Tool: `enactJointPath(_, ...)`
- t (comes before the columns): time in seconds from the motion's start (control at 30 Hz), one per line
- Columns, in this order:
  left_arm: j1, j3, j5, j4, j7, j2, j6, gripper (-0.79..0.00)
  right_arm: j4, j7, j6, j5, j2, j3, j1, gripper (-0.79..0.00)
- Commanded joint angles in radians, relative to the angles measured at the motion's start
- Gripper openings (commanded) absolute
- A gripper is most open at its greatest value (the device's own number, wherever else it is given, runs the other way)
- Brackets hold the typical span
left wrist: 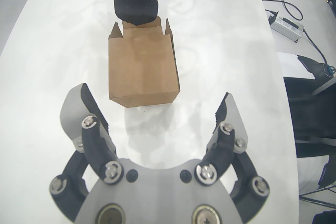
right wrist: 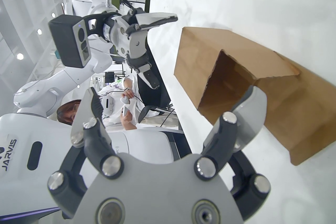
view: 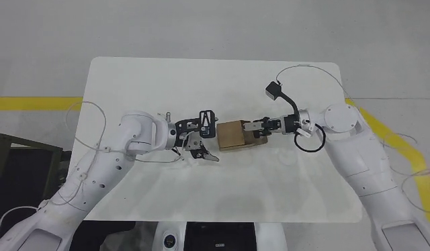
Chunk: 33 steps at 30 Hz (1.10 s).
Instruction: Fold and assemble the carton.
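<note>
Brown cardboard carton [view: 232, 135] is lying on its side mid white rounded table [view: 201, 76]. Left gripper [view: 211, 136] is hovering just left of it, fingers spread, gripping nothing. Right gripper [right wrist: 173, 90] is sitting at carton's open right end, fingers apart, one by a flap.

No legible text, numbers or brand marks except "JARVIS" on the white robot body.
Carton [view: 234, 135]: plain brown faces, no print visible.
Power brick [left wrist: 287, 25] on floor beside table [left wrist: 52, 25]: pale label, print too small to read.
Yellow floor stripes [view: 40, 103] at table's 9 and 3 o'clock: plain markings, no characters.
</note>
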Motion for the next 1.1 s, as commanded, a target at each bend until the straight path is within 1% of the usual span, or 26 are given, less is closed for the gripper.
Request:
enactJointPath(0.0,-0.009,0.012,0.024,0.015,0.02,-0.006,0.01,0.0,-0.025,0.008,0.004,0.001,0.008,0.021,-0.019,0.0)
enactJointPath(0.2,-0.035,0.057,0.066,0.076,0.059,-0.029,0.055,0.0,-0.092,0.02,0.027,0.002,0.03,0.083,-0.087,0.0)
enactJointPath(0.37,-0.067,0.088,0.062,0.136,0.078,-0.05,0.083,0.0,-0.145,0.022,0.04,-0.005,0.041,0.104,-0.136,0.0)
enactJointPath(0.63,-0.121,0.112,0.074,0.217,0.121,-0.075,0.079,0.0,-0.15,0.019,0.041,-0.009,0.043,0.106,-0.142,0.0)
enactJointPath(0.73,-0.137,0.116,0.083,0.244,0.138,-0.082,0.071,0.0,-0.151,0.012,0.042,-0.008,0.042,0.106,-0.144,0.0)
enactJointPath(0.97,-0.181,0.135,0.137,0.285,0.212,-0.097,-0.021,0.0,-0.156,-0.036,0.087,0.018,0.042,0.091,-0.187,0.0)
enactJointPath(1.07,-0.195,0.144,0.172,0.306,0.251,-0.103,-0.042,0.0,-0.182,-0.042,0.111,0.023,0.047,0.102,-0.208,0.0)
